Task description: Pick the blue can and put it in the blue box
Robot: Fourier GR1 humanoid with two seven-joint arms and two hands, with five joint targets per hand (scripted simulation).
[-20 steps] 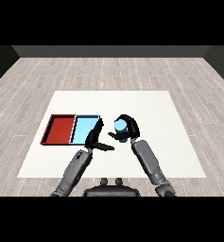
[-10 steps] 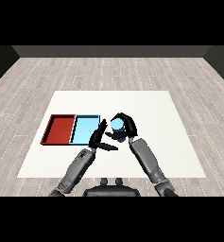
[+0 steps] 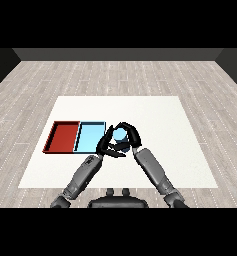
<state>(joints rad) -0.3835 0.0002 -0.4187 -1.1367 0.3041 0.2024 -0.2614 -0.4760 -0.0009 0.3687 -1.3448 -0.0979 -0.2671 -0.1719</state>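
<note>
Since the earlier frames, the blue can (image 3: 120, 135) has been carried leftward, closer to the light blue tray (image 3: 90, 138). It is grasped by the right hand (image 3: 130, 136), whose fingers are curled round it, just beside the tray's right edge. Between can and tray the left hand (image 3: 106, 145) is placed, fingers relaxed and holding nothing. A red tray (image 3: 63, 137) is seen touching the blue one on the white desk (image 3: 160, 120).

Two trays side by side on table (image 3: 165, 150), left of centre: red tray (image 3: 63, 136) outermost, blue tray (image 3: 90, 138) touching its right edge. Can (image 3: 120, 135) just right of blue tray, inside right hand (image 3: 128, 136). Left hand (image 3: 106, 145) between tray and can.
</note>
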